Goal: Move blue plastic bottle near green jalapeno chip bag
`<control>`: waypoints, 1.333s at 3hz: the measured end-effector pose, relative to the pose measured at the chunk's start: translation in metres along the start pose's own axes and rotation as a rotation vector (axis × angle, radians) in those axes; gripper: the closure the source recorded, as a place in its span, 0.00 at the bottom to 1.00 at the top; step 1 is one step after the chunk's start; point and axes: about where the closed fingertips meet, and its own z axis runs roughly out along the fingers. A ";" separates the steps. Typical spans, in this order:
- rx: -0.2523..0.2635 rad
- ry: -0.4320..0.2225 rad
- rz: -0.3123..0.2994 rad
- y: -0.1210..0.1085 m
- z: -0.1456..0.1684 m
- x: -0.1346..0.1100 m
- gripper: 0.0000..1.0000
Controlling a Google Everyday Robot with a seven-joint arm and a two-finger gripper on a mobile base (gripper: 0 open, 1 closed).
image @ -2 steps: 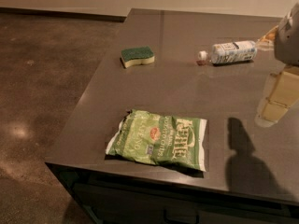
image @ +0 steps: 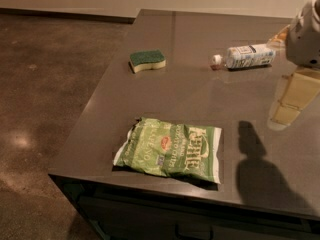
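**Logged on the worktop (image: 200,101)**

Found the blue plastic bottle (image: 248,56) lying on its side on the dark surface, toward 1 o'clock from the middle, white cap pointing to 9 o'clock. Saw nothing resting on it or gripping it.

Found the green jalapeno chip bag (image: 170,151) lying flat and crinkled near the front edge, at about 6 o'clock from the middle, lettering side up, small red emblem showing. Placed the bottle at roughly 1 o'clock from the bag, well apart from it, with bare surface between.

Spotted a green-and-yellow sponge (image: 147,60) at 11 o'clock from the bag and at 9 o'clock from the bottle, apart from both.

Found the hand (image: 290,106) at the 3 o'clock edge of the view, over the worktop, at about 4 o'clock from the bottle's base end and near it, with no grip on the bottle. Found its fingers spread apart. Made out the white arm (image: 306,34) above the hand, at 2 o'clock, partly cut off by the edge.

Noted a dark shadow (image: 260,176) on the worktop at 3 o'clock from the bag. Saw brown floor (image: 45,99) at 9 o'clock, beyond the worktop's edge.
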 end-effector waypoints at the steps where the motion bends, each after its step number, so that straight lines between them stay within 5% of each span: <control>1: 0.025 -0.024 -0.048 -0.031 0.014 -0.019 0.00; 4: -0.001 -0.059 -0.103 -0.145 0.073 -0.045 0.00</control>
